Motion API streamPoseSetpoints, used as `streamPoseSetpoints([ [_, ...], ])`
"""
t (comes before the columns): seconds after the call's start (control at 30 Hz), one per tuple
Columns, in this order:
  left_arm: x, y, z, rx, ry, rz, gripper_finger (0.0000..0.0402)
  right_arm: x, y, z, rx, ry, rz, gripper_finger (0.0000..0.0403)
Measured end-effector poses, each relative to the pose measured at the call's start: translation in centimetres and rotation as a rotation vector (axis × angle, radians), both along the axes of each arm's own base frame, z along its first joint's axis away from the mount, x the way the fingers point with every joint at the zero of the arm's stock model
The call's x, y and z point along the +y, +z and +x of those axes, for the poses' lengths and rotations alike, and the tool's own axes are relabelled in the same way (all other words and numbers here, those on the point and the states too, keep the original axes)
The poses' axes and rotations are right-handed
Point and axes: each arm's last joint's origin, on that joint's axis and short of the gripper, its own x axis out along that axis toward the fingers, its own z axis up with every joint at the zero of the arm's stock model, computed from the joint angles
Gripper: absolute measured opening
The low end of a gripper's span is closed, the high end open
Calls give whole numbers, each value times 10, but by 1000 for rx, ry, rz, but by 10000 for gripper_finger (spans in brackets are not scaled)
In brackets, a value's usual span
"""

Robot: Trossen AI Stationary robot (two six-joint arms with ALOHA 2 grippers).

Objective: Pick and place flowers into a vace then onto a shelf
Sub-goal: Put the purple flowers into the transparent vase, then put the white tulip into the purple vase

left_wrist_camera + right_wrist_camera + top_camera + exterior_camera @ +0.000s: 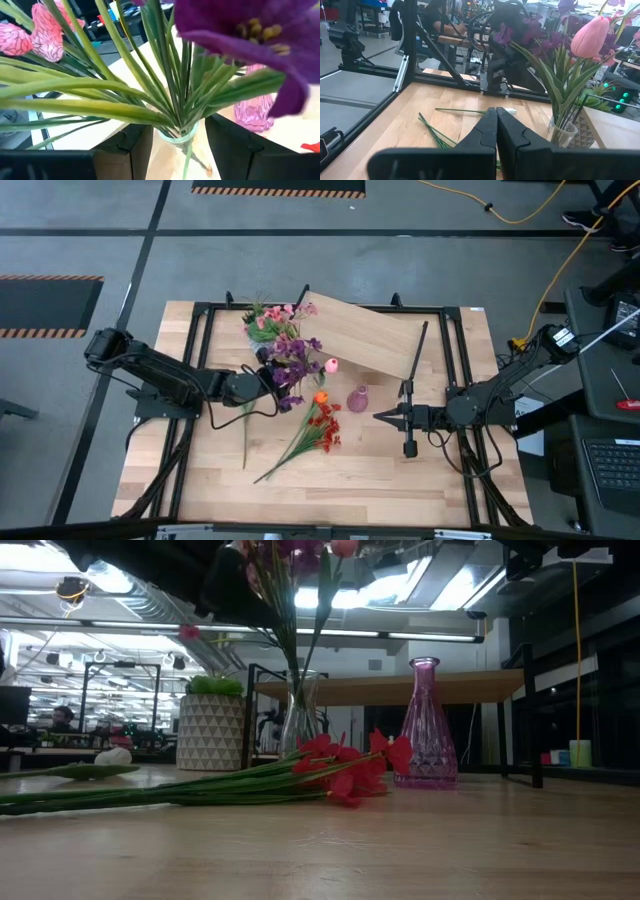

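Left gripper (268,380) is reaching mid-surface, jaws straddling the clear vase (176,135), its contact hidden under the flowers (290,352). Red bunch (322,430) is lying loose. Right gripper (382,416) is waiting, jaws together, near the right edge.

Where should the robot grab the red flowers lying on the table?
Probably the green stems, not the blooms. The red flowers lie flat with their stems pointing toward the table's front edge, apart from the pink vase. Come straight down and pinch across the stem bundle, near the cut ends where they bunch tightest.
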Motion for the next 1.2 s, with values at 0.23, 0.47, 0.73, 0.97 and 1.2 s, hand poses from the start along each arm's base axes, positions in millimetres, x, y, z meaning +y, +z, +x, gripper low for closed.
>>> streamPoseSetpoints([
  [0.23, 0, -2, -3, 58, -12, 39, 173, 0, 0, 0, 0, 0, 0, 0],
  [0.47, -12, 13, -22, 55, -17, 64, 173, 0, 0, 0, -1, 0, 1, 0],
  [0.73, -24, 28, -56, 49, -86, -10, 173, 0, 0, 0, -1, 0, 1, 0],
  [0.97, -35, 33, -73, 61, -193, -29, 173, 0, 0, 0, -1, 0, 1, 0],
  [1.2, -52, 33, -81, 78, -374, -68, 139, 0, 0, 0, 0, 0, 1, 0],
])
